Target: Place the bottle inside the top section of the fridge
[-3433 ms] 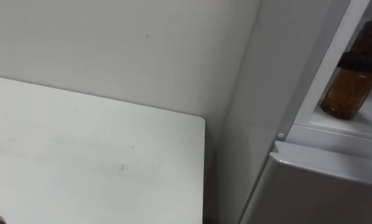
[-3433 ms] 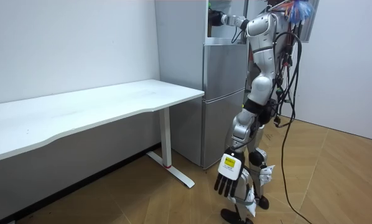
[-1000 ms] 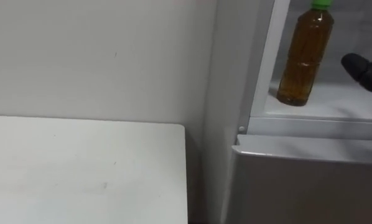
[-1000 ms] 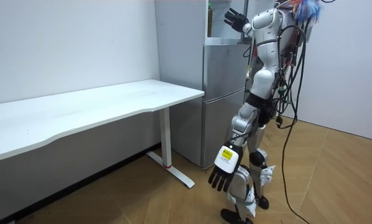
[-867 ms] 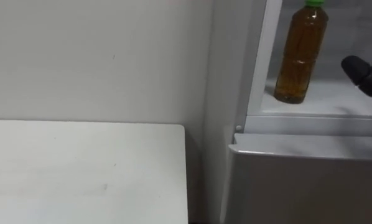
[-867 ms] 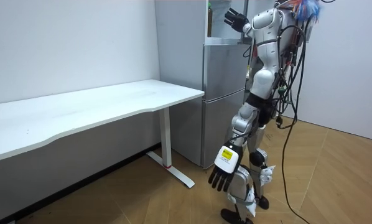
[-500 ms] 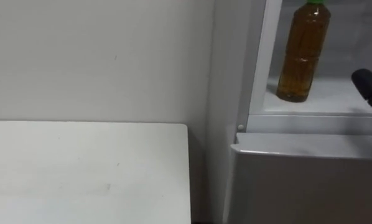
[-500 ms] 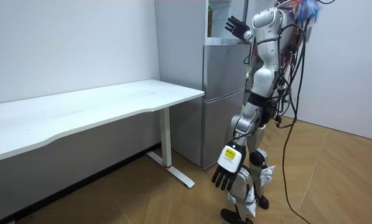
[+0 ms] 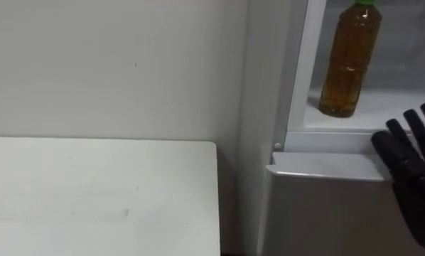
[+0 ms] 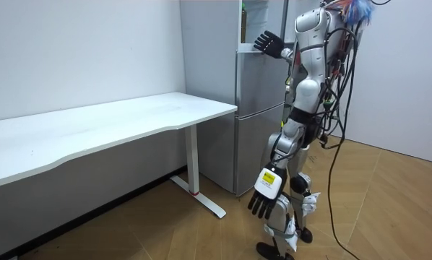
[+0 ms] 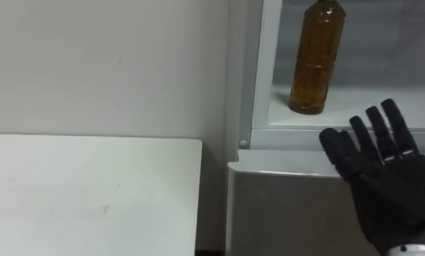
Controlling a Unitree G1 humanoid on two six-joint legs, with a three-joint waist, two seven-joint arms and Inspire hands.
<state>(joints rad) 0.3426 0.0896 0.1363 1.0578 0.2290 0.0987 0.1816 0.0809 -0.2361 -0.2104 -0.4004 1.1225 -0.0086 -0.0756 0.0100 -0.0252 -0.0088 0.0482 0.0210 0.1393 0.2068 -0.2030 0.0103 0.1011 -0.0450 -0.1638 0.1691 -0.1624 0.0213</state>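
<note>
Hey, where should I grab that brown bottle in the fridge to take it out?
Wrap the bottle round its straight middle, from the open front, slightly from its right: it stands upright on the upper fridge shelf close to the left frame, and the open right hand is there.

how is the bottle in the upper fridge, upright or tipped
Upright: the bottle stands on its base on the fridge shelf, green cap on top, the open right hand apart from it.

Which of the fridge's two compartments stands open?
The upper compartment, with the bottle standing on its shelf; the lower door beneath is shut.
</note>
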